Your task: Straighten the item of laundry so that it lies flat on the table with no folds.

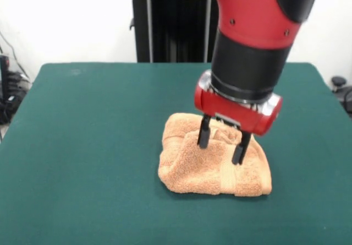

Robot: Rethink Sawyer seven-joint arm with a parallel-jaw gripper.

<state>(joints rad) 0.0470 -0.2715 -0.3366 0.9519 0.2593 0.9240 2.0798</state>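
The orange-tan towel (190, 173) lies crumpled and folded over itself on the green table (82, 146), a little right of centre. Its flat woven band (228, 180) runs down its front right part. My gripper (221, 147) hangs from the red and black arm straight over the towel's top. Its two black fingers (204, 135) point down, spread apart, with their tips well above the cloth folds. No cloth is lifted between them.
The black pedestal (170, 30) stands behind the table's far edge. Cables and dark equipment (8, 91) sit off the left edge, and a dark object (342, 88) sits off the right edge. Green table surface surrounds the towel on all sides.
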